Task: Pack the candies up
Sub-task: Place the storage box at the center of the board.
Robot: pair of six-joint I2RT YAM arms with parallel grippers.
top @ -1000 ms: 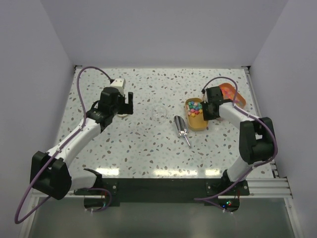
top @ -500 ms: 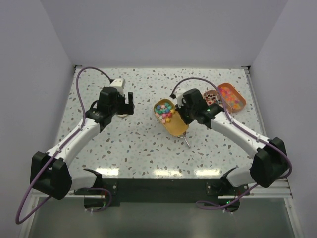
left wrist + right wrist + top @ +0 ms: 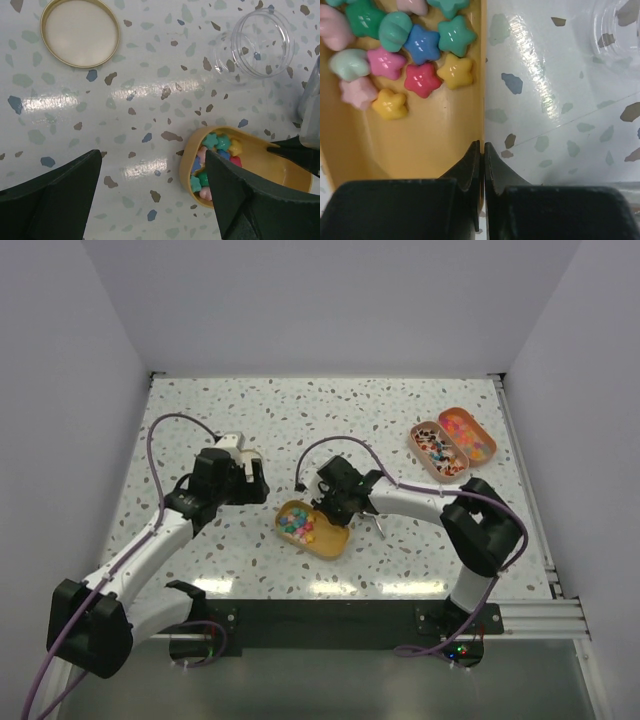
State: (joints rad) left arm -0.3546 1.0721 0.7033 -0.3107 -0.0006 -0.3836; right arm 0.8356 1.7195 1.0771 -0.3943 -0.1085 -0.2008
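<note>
A yellow oval tray [image 3: 330,540] lies left of centre near the table's front, with the candies [image 3: 296,525], small star-shaped sweets in mixed colours, heaped at its left end. My right gripper [image 3: 337,510] is shut on the tray's rim; the right wrist view shows the right gripper [image 3: 483,149] pinching the thin rim [image 3: 481,75] beside the candies [image 3: 420,50]. My left gripper [image 3: 254,480] hangs open just left of the tray. In the left wrist view the left gripper [image 3: 154,162] holds nothing, and the tray [image 3: 186,159] with its candies [image 3: 220,145] sits by the right finger [image 3: 240,200].
A clear open jar [image 3: 257,44] and a gold lid [image 3: 80,31] lie on the speckled table beyond the left gripper. A metal scoop [image 3: 379,526] pokes out in front of the right arm. A beige tray [image 3: 437,450] and an orange tray [image 3: 468,433] of sweets sit at the back right.
The right arm has carried the yellow tray of candies from the back right to the front, left of centre. The left gripper has come nearer, still open.
</note>
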